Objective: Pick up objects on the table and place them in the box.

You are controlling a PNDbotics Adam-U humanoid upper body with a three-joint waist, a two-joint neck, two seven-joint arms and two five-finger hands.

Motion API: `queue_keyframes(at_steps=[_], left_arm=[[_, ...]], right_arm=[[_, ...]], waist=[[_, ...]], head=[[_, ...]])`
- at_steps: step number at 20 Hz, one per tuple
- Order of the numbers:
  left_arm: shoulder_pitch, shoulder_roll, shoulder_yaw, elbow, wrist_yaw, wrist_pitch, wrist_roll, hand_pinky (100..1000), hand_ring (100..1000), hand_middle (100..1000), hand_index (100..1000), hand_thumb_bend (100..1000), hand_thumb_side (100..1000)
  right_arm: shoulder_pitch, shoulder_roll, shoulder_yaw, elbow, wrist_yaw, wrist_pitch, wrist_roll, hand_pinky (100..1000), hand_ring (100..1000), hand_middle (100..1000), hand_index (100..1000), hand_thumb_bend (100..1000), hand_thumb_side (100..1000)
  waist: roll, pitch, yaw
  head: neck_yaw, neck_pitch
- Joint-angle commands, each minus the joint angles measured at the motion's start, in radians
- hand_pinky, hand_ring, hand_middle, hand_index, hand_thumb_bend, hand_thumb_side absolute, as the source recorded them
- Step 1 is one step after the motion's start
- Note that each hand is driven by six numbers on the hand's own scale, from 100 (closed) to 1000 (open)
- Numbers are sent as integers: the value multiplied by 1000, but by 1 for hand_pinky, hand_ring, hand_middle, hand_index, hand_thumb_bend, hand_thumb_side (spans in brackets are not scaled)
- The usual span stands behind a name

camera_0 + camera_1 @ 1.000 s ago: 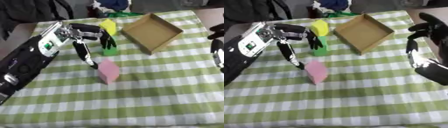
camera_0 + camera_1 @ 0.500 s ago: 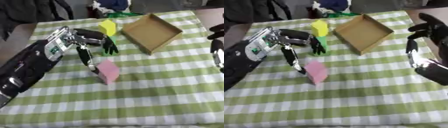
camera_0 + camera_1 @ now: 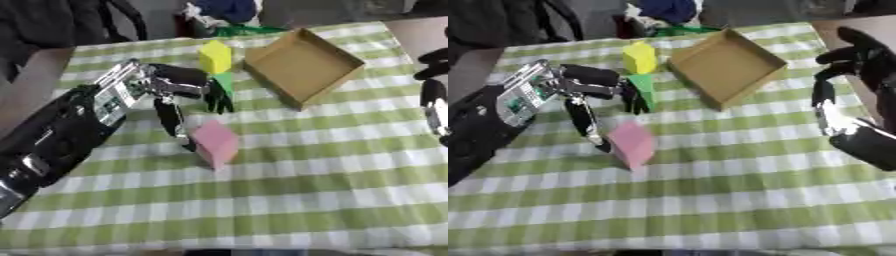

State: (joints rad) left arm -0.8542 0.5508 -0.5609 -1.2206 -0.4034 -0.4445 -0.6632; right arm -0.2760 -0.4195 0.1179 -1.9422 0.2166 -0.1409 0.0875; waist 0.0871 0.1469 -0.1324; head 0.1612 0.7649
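**Left hand reaching over blocks on a checked cloth**

Green-and-white checked cloth covers the surface [image 3: 289,200], which lies slightly askew in both views. Near the far edge sits an open, shallow brown cardboard box [image 3: 304,67], turned so one corner points toward the robot; its inside is bare.

Just left of the box stands a yellow block [image 3: 214,56], with a green block [image 3: 643,90] directly in front of it, its long axis running toward the robot. Nearer still, a pink block [image 3: 215,143] stands upright, tilted a little, apart from the other two.

From the left, the black and silver left arm stretches across the cloth. The left hand [image 3: 179,87] hovers over the blocks, fingers spread apart and hanging downward: some dark fingertips lie against the green block, while one long finger [image 3: 171,120] reaches down beside the pink block's left face. Whether it touches is unclear. Nothing is clasped.

At the right edge, the right hand [image 3: 855,60] is raised, fingers relaxed and loosely parted, holding nothing.

No writing is readable.
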Motion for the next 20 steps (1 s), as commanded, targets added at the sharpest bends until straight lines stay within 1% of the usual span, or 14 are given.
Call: queue_keyframes(at_steps=[1, 9, 16, 20], left_arm=[[-18, 1, 2, 4, -5, -251, -244, 727, 656, 645, 851, 666, 144], [-17, -22, -11, 30, -14, -264, -244, 714, 639, 618, 829, 641, 136], [-8, -35, -29, 64, -39, -279, -244, 696, 603, 569, 778, 575, 121], [-10, -40, -10, 74, -41, -277, -244, 673, 544, 478, 680, 447, 100]], right_arm=[[-10, -19, 0, -11, -4, -1, 2, 834, 665, 708, 965, 100, 416], [-11, -18, 1, -10, -3, -1, 3, 834, 665, 707, 966, 100, 419], [-12, -18, 2, -7, -1, -2, 4, 834, 665, 707, 966, 100, 425], [-12, -17, 2, -6, -1, -2, 3, 835, 665, 707, 966, 100, 427]], waist=[[-3, -17, -3], [-1, -13, -7], [4, -9, -11], [5, -8, -11]], head=[[2, 5], [3, 5], [2, 5], [-1, 5]])
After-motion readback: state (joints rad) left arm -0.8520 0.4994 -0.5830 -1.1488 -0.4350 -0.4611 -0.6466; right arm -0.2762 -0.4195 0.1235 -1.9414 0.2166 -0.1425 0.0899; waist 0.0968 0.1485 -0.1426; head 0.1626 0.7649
